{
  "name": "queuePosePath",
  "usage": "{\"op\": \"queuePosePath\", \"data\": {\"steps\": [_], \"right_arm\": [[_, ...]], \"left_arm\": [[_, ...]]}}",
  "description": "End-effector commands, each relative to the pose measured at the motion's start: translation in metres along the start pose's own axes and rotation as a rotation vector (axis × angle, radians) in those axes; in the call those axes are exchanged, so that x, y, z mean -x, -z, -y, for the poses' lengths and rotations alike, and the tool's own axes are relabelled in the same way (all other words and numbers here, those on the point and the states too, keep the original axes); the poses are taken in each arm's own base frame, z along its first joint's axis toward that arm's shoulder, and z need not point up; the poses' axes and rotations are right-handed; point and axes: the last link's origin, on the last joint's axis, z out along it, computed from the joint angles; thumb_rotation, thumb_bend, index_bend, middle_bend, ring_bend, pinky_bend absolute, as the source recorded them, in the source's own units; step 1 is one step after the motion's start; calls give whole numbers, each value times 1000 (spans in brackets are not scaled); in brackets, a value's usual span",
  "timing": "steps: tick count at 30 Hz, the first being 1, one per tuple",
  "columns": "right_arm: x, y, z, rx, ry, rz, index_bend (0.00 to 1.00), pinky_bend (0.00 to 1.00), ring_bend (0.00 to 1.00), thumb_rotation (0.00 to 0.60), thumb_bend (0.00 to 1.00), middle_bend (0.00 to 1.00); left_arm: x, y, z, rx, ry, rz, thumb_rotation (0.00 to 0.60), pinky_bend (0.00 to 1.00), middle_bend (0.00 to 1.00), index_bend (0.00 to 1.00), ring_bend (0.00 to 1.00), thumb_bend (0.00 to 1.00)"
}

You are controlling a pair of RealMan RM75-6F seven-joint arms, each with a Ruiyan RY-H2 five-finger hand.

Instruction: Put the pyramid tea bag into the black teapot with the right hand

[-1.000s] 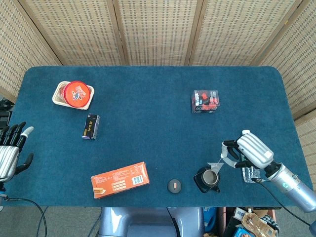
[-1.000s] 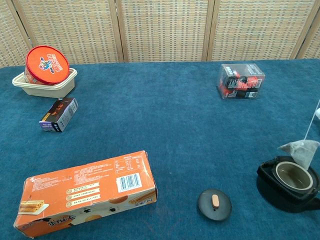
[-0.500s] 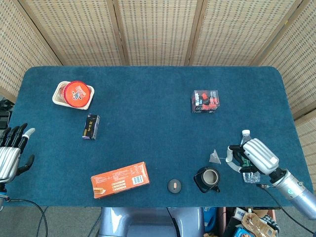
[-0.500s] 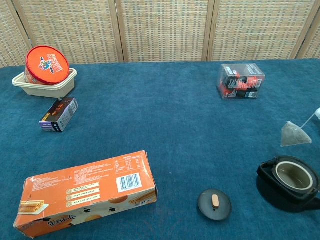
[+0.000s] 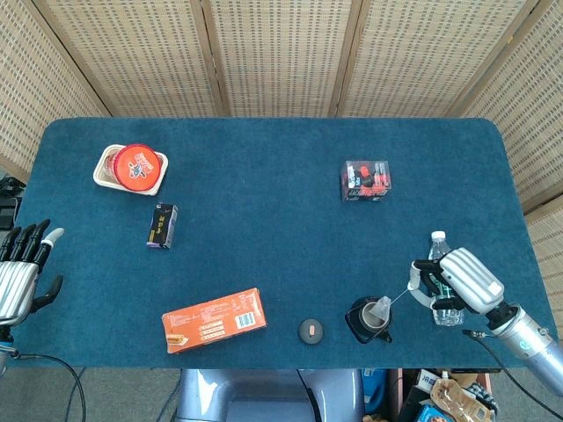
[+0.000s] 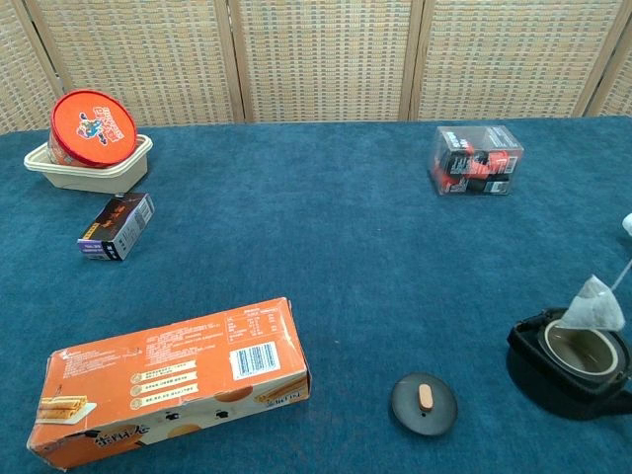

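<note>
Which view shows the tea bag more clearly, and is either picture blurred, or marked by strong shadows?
Chest view: tea bag large and sharp above the teapot, faint shadows. Head view: evenly lit and sharp, but the bag is tiny beside the right hand.

Right hand [image 5: 462, 281] fingers pinched; left hand [image 5: 19, 272] fingers spread.

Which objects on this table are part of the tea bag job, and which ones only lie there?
Job: translucent pyramid tea bag, black teapot, right hand.

Lying about: black round lid, orange carton, red-lidded tub in beige tray, small dark box, clear pack, water bottle.
</note>
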Motion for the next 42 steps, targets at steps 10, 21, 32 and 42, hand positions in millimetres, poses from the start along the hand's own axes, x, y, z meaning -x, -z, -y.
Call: {"op": "queuePosePath", "data": {"steps": [10, 21, 32, 42], "right_arm": [[13, 15, -2, 16, -26, 9, 745, 1000, 941, 600, 840, 893], [20, 16, 1, 6, -32, 27, 744, 1000, 941, 600, 840, 893], [26, 12, 16, -28, -24, 56, 744, 1000, 941, 600, 841, 893], [33, 1, 25, -50, -19, 84, 744, 1000, 941, 600, 840, 893]], "left_arm": [[2, 2, -1, 1, 3, 7, 600, 0, 0, 90, 0, 442], [2, 3, 1, -7, 5, 8, 600, 0, 0, 90, 0, 441], [5, 3, 2, -8, 11, 12, 600, 0, 0, 90, 0, 441], [9, 4, 6, -15, 16, 23, 600, 0, 0, 90, 0, 442]]}}
